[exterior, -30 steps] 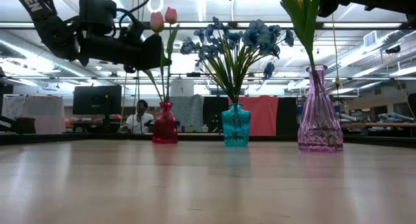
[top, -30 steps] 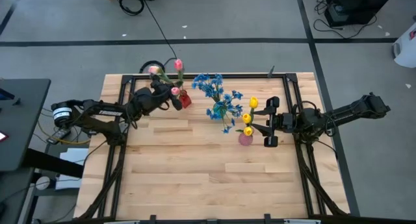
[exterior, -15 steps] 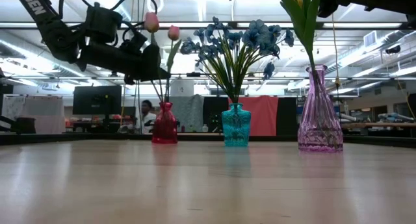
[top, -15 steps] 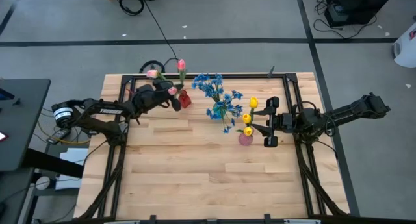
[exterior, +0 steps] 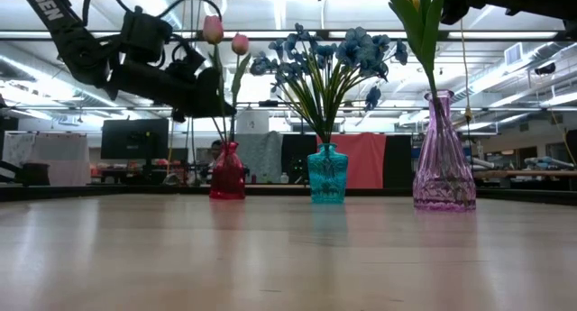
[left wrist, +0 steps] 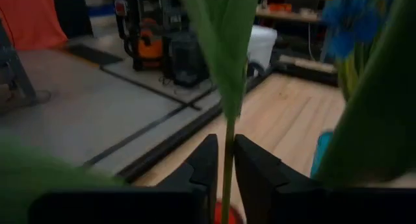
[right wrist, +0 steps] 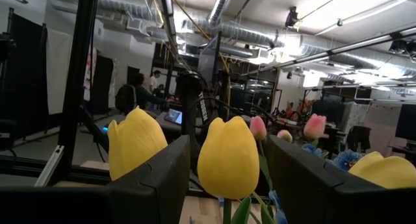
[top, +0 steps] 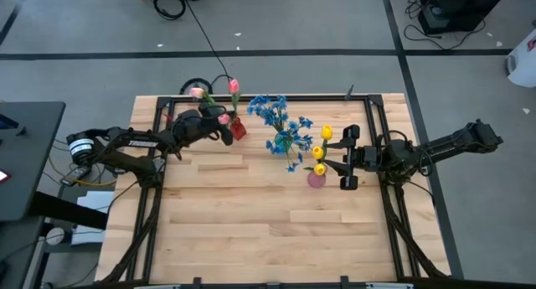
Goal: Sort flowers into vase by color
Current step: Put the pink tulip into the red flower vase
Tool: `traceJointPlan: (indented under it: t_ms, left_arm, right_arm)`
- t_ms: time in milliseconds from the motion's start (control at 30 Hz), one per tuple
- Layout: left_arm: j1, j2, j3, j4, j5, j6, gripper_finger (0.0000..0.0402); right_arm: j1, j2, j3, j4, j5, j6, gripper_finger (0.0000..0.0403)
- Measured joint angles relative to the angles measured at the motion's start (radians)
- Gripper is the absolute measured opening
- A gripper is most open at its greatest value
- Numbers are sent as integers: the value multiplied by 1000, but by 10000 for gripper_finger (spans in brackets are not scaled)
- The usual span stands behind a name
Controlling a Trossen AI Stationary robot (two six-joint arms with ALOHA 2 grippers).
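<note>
Three pink tulips point(top: 233, 85) stand with their stems in the red vase point(exterior: 228, 171) at the table's far left. My left gripper point(left wrist: 225, 143) is just above that vase's mouth, just opening around one tulip's stem. The blue sprays point(top: 276, 113) stand in the teal vase point(exterior: 326, 174). The yellow tulips point(top: 325, 134) stand in the pink glass vase point(exterior: 444, 158). My right gripper point(top: 347, 159) hovers open at the height of the blooms, with a yellow bloom point(right wrist: 227, 156) between its fingers, untouched. My left gripper has a pink tulip's green stem point(left wrist: 228, 130) between its two slightly parted fingers, a little above the red vase's mouth. The fingers come from the table's left, slanting slightly down, and lie across the stem. The tulip stands nearly upright with its lower end in the vase.
The three vases stand in a row along the far half of the wooden table point(top: 251, 230). A black frame point(top: 373, 121) runs around the table's edges. The near half of the table is bare wood. A person sits in the room beyond point(exterior: 216, 149).
My left gripper has come down a little toward the red vase, tipping forward, and the pink tulip it held has sunk with it, its bloom now lower than its neighbour's. My right arm has kept still.
</note>
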Motion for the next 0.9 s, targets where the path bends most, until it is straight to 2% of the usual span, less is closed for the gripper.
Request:
traceJointPlan:
  t_ms: [200,400,633,900]
  left_arm:
    - [0,1,0,-78,-2,5,98]
    - [0,-11,-1,-82,-3,18,143]
    - [-3,-28,-1,-44,10,38,147]
    - [-3,-2,12,-31,-7,-7,147]
  right_arm:
    - [0,0,0,-1,0,0,211]
    - [0,0,0,-1,0,0,211]
    - [0,0,0,-1,0,-5,211]
    - [0,0,0,6,0,-5,211]
